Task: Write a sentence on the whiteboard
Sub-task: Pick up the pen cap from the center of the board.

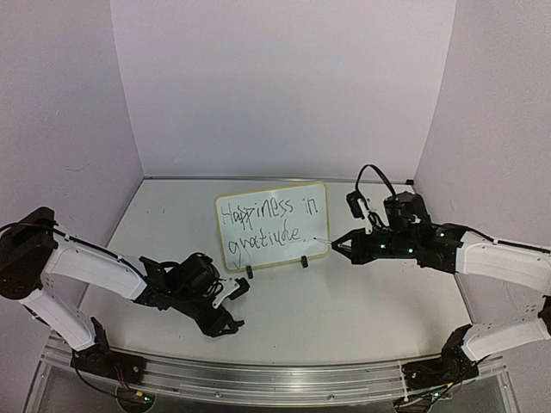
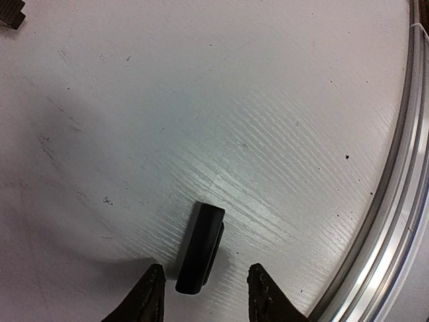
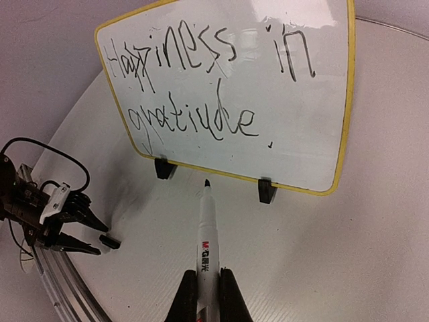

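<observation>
Right claw (image 3: pixel 209 276) pinches a slim white marker (image 3: pixel 205 228); left claw (image 2: pixel 206 270) gapes (not touching) around a blocky black cap (image 2: pixel 200 247).

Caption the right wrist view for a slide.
Right gripper holds an uncapped marker, tip toward the whiteboard, its sentence reading "Happiness in gratitude".

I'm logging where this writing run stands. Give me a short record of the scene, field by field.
whiteboard: upright on two black clip feet, on the table
sentence: "Happiness in gratitude", two black lines
right gripper: shut on the marker, which is uncapped, tip towards the board's lower edge and short of it
left gripper: open, low over the table, a jaw on either side of the cap
cap: black, lying flat on the table, not gripped
</observation>
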`<move>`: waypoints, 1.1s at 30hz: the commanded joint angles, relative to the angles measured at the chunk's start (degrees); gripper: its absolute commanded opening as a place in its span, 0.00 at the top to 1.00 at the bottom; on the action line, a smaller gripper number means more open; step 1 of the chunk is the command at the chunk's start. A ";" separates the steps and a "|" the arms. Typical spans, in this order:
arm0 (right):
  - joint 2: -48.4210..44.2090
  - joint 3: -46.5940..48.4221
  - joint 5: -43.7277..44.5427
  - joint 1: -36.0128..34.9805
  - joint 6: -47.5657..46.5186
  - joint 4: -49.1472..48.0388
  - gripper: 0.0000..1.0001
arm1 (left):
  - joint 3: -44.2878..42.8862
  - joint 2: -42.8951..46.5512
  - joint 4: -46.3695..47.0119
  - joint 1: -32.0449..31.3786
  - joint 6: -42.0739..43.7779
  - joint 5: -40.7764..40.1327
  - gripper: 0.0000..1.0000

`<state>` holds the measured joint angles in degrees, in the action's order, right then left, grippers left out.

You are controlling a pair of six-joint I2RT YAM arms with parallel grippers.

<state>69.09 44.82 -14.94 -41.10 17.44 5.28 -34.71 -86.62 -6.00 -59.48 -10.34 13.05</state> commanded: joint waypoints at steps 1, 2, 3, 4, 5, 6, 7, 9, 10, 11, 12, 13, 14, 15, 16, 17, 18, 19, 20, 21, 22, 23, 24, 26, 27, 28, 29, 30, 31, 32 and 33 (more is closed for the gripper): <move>-1.55 -0.94 -0.21 0.23 0.31 -0.36 1.00 | -1.96 -1.19 -1.35 -1.06 0.23 -0.96 0.62; -1.70 -1.03 -0.16 0.23 0.31 -0.36 1.00 | -2.05 -1.39 -1.54 -1.32 0.12 -1.10 0.63; -1.87 -1.09 -0.11 0.23 0.31 -0.33 1.00 | -2.13 -1.54 -1.65 -1.53 -0.01 -1.21 0.64; -2.01 -1.15 -0.05 0.23 0.30 -0.32 1.00 | -2.19 -1.67 -1.75 -1.76 -0.16 -1.35 0.65; -2.09 -1.24 0.07 0.20 0.28 -0.35 1.00 | -2.24 -1.78 -1.84 -2.07 -0.39 -1.57 0.65; -2.20 -1.29 0.18 0.21 0.24 -0.36 1.00 | -2.30 -1.92 -1.98 -2.34 -0.67 -1.83 0.67; -2.31 -1.35 0.28 0.23 0.22 -0.35 1.00 | -2.39 -2.12 -2.11 -2.52 -0.97 -2.08 0.68; -2.38 -1.40 0.32 0.23 0.15 -0.36 1.00 | -2.49 -2.69 -2.26 -2.82 -1.52 -2.50 0.70; -2.38 -1.40 0.43 0.23 0.14 -0.36 1.00 | -2.55 -3.06 -2.28 -2.97 -1.79 -2.70 0.72; -2.41 -1.45 0.38 0.23 0.14 -0.36 1.00 | -2.55 -3.38 -2.21 -3.07 -1.97 -2.70 0.74; -2.42 -1.48 0.30 0.23 0.14 -0.35 1.00 | -2.56 -3.72 -2.15 -3.19 -2.14 -2.71 0.75; -2.40 -1.50 0.12 0.23 0.14 -0.32 1.00 | -2.59 -4.06 -2.13 -3.34 -2.27 -2.76 0.77; -2.46 -1.53 -0.11 0.22 0.14 -0.29 1.00 | -2.68 -4.33 -2.14 -3.44 -2.43 -2.83 0.79; -2.47 -1.57 -0.31 0.23 0.15 -0.26 1.00 | -2.74 -4.62 -2.16 -3.54 -2.56 -2.86 0.83; -2.47 -1.57 -0.64 0.23 0.21 -0.23 1.00 | -2.80 -4.82 -2.14 -3.65 -2.64 -2.89 0.86; -2.47 -1.57 -1.31 0.22 0.31 -0.21 1.00 | -2.87 -5.10 -2.15 -3.66 -2.72 -2.87 0.89; -2.53 -1.57 -2.15 0.23 0.42 -0.21 1.00 | -2.94 -5.39 -2.17 -3.74 -2.75 -2.85 0.92; -2.55 -1.52 -2.88 0.23 0.47 -0.19 1.00 | -2.98 -5.56 -2.08 -3.82 -2.76 -2.82 0.94; -2.51 -1.41 -4.06 0.20 0.45 -0.10 1.00 | -3.08 -5.82 -2.08 -3.92 -2.76 -2.74 0.96; -2.38 -1.26 -5.49 0.22 0.38 0.05 1.00 | -3.12 -6.10 -2.09 -4.00 -2.76 -2.69 0.97; -2.16 -1.10 -6.90 0.28 0.32 0.36 1.00 | -3.20 -6.29 -2.04 -4.04 -2.71 -2.63 0.99; -1.86 -0.90 -8.50 0.26 0.16 0.61 1.00 | -3.26 -6.41 -2.00 -4.12 -2.64 -2.59 1.00; -1.20 -0.51 -10.61 0.25 -0.18 1.01 1.00 | -3.26 -6.41 -2.00 -4.16 -2.54 -2.59 1.00; 0.47 0.32 -14.96 0.56 -0.77 1.86 1.00 | -3.15 -5.93 -1.94 -4.23 -2.37 -2.80 1.00; 1.61 0.79 -17.84 0.95 -1.06 2.29 1.00 | -2.92 -5.16 -1.68 -4.24 -2.33 -3.21 1.00; 3.10 1.25 -21.73 1.41 -1.31 2.57 1.00 | -2.70 -3.68 -1.32 -4.24 -2.27 -3.52 1.00; 4.49 1.73 -25.21 1.82 -1.41 2.96 1.00 | -2.49 -2.12 -0.78 -4.24 -2.16 -3.74 1.00; 5.83 2.30 -28.47 2.14 -1.47 3.41 1.00 | -2.31 -0.41 -0.23 -4.24 -2.05 -3.85 1.00; 7.11 2.99 -31.58 2.33 -1.53 3.89 1.00 | -2.17 1.50 0.27 -4.24 -1.98 -3.79 1.00; 8.28 3.77 -34.47 2.39 -1.55 4.45 1.00 | -2.23 3.59 0.70 -4.23 -1.94 -3.69 1.00; 9.36 4.70 -37.32 2.39 -1.59 5.16 1.00 | -2.37 5.43 0.99 -4.21 -1.95 -3.48 1.00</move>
<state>74.60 45.17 -36.61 -39.43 16.90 7.88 -37.09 -88.82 -5.07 -63.46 -12.46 10.65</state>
